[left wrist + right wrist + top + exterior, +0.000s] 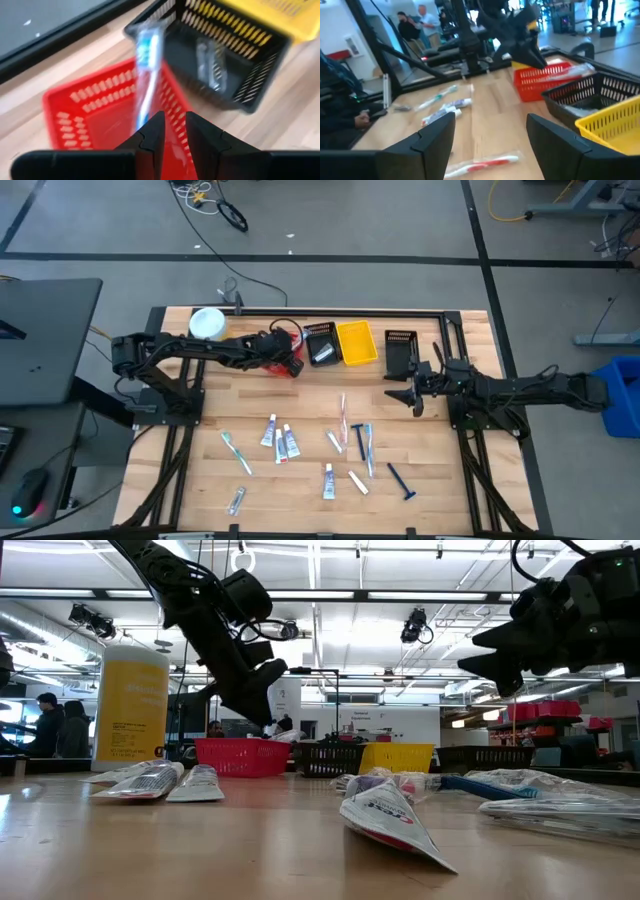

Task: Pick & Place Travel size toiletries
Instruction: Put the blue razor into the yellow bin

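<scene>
Here the placing step looks to be in hand: the left gripper (170,131) hangs over the red slotted plastic bin (85,107) at the far edge of the table, its fingers nearly shut with nothing between them, and a thin clear-and-blue toothbrush (146,75) lies ahead of them, slanting above the bin's open top. The next move, as I judge it, calls for nudging the brush so it drops inside the red walls and not across the rim toward the black slotted bin (240,65) just beside it (which already holds a clear wrapped item). The right gripper (413,392) waits with its fingers spread wide and nothing between them, above the wood near the other black bin (400,350). Well apart from both grippers, the remaining toiletries lie scattered on the near half of the wooden table (200,470): small white-and-blue tubes (283,440), two dark blue razors (402,479), and more wrapped toothbrushes (235,450).
</scene>
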`<control>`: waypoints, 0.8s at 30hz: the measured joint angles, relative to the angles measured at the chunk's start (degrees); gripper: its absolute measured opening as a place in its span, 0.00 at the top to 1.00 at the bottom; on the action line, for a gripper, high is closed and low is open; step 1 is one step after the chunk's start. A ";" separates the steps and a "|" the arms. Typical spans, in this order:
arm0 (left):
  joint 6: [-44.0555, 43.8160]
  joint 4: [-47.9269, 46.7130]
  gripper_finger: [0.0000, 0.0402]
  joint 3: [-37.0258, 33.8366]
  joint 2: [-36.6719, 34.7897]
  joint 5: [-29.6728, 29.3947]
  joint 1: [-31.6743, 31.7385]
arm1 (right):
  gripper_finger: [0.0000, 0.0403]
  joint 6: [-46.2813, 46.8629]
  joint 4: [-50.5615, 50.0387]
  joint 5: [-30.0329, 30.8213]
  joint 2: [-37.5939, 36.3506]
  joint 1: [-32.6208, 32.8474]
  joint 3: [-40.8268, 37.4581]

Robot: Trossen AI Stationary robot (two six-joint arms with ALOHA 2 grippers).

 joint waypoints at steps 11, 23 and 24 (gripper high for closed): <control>2.34 3.90 0.79 0.08 0.00 2.34 -1.88 | 0.41 0.00 0.77 7.19 10.74 10.28 4.97; 7.39 21.97 0.79 0.06 0.07 3.62 -6.58 | 0.40 -0.20 0.77 11.90 24.09 17.10 12.46; 8.40 23.44 0.79 0.06 0.07 3.63 -6.62 | 0.40 -0.20 0.76 11.90 25.06 17.47 13.05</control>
